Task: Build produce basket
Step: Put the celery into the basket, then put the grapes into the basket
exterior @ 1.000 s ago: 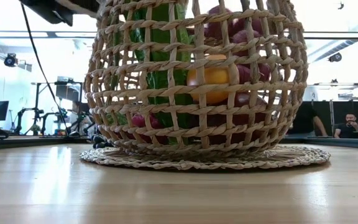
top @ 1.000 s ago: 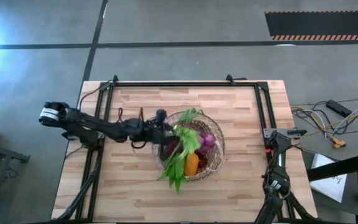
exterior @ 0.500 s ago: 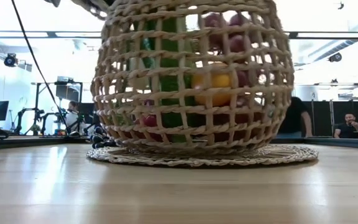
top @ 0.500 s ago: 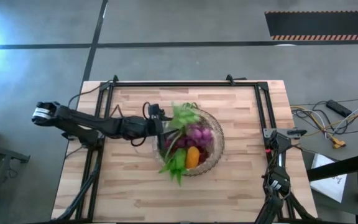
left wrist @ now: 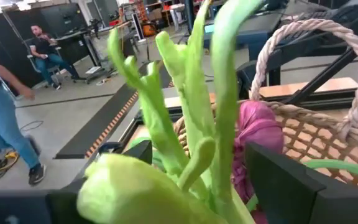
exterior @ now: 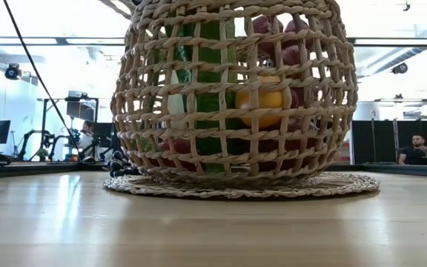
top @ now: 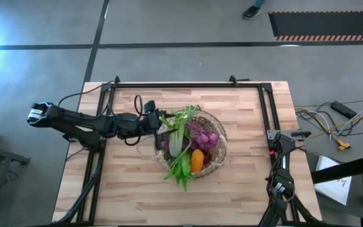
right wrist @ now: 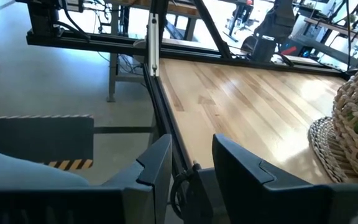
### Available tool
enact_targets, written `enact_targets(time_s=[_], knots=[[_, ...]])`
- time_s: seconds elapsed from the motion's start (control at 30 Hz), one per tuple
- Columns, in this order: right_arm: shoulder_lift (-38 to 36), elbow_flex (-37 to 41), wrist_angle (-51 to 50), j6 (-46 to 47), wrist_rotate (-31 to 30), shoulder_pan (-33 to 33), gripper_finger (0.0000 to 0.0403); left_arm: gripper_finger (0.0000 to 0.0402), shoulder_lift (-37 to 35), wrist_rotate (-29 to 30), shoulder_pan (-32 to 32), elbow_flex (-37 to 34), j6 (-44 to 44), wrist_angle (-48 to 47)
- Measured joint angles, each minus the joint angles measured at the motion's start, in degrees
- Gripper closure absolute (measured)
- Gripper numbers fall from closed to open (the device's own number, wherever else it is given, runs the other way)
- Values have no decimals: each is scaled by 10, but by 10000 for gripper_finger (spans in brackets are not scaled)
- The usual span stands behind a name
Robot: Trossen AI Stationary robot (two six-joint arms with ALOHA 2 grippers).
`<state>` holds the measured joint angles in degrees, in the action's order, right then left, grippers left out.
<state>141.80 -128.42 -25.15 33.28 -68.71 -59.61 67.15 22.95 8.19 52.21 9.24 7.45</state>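
At the basket's [top: 214, 159] rim the left gripper [top: 158, 123] is opening its jaws to let go of the leek [top: 178, 140], seemingly light, stiff and slick, best held low on its stalk; the right gripper's [right wrist: 188, 163] jaws stand apart, idle.

Premises are presenting as a robotics lab or workshop. A butcher-block table [top: 232, 183] is sitting on a grey concrete floor [top: 181, 63] with hazard-striped matting [top: 323, 25] at 1 o'clock and loose cables [top: 333, 129] at 3 o'clock. Equipment stands [exterior: 69, 126], dark workbenches [exterior: 402, 159] and seated people [exterior: 417, 148] are occupying the room behind.
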Motion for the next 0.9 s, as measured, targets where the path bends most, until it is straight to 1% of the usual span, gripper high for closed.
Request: enact_targets(time_s=[0.13, 0.27, 0.37, 0.43, 0.5, 0.57, 0.63, 0.77, 0.83, 0.9], knots=[[0, 1, 0, 0, 1, 0, 294, 162, -6, 21, 22, 12, -1, -1], [0, 1, 0, 0, 1, 0, 294, 162, -18, 30, 53, 43, -1, -16], [0, 1, 0, 0, 1, 0, 294, 162, -30, 31, 75, 75, -3, -87], [0, 1, 0, 1, 1, 0, 294, 162, -37, 35, 88, 103, -26, -160], [0, 1, 0, 1, 1, 0, 294, 162, -42, 54, 103, 133, -51, -225], [0, 1, 0, 1, 1, 0, 294, 162, -44, 100, 127, 160, -70, -287], [0, 1, 0, 1, 1, 0, 294, 162, -44, 165, 161, 179, -81, -342], [0, 1, 1, 1, 1, 0, 294, 162, -43, 337, 244, 204, -111, -436], [0, 1, 1, 1, 1, 0, 294, 162, -44, 408, 282, 208, -133, -466], [0, 1, 1, 1, 1, 0, 294, 162, -45, 441, 312, 209, -157, -480]])
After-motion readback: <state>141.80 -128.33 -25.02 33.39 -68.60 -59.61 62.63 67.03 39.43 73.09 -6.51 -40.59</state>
